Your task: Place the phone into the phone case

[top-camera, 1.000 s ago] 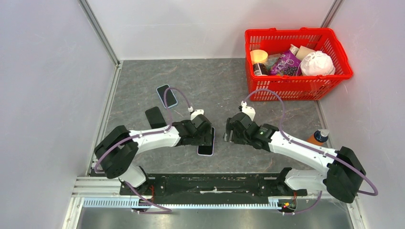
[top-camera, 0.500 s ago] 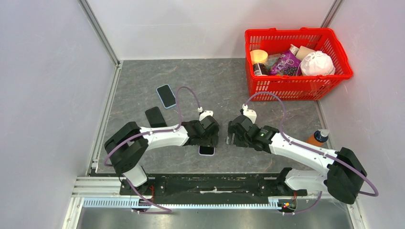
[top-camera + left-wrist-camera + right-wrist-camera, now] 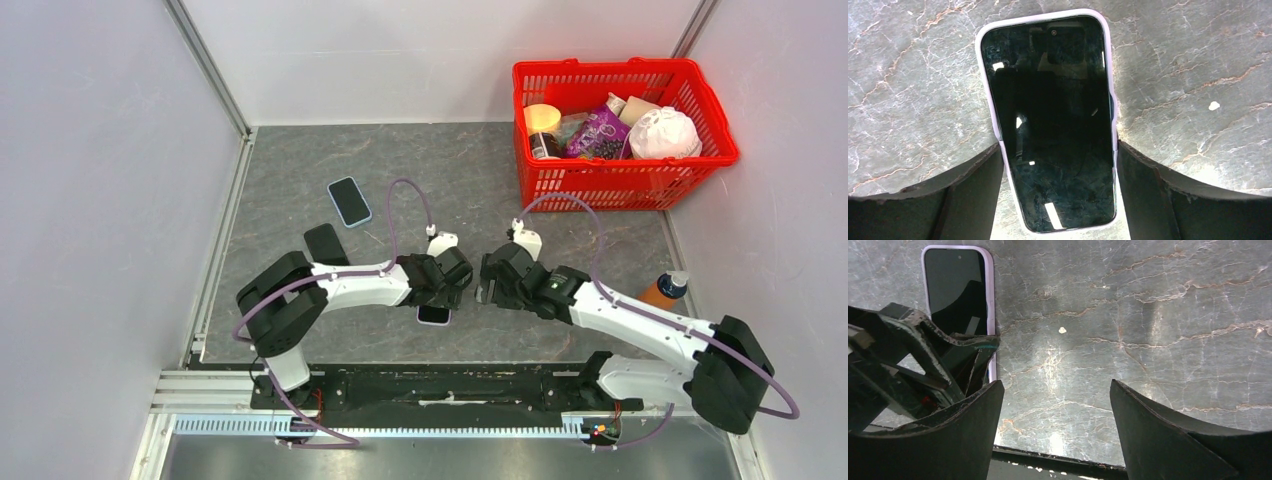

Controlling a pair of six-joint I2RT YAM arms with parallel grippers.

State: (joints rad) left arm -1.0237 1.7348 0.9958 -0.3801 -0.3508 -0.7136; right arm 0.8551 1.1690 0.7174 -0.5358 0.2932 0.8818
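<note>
Lilac phone case (image 3: 1038,16) seemingly seated round phone (image 3: 1048,100) | clamped by long edges in left pincer (image 3: 1058,147), pressed flat on bench (image 3: 1148,315), likely to steady it | just beside, right pincer (image 3: 1055,385) released, empty, on standby | far beyond right pincer, red basket (image 3: 620,185) packed with packets, tub
</note>
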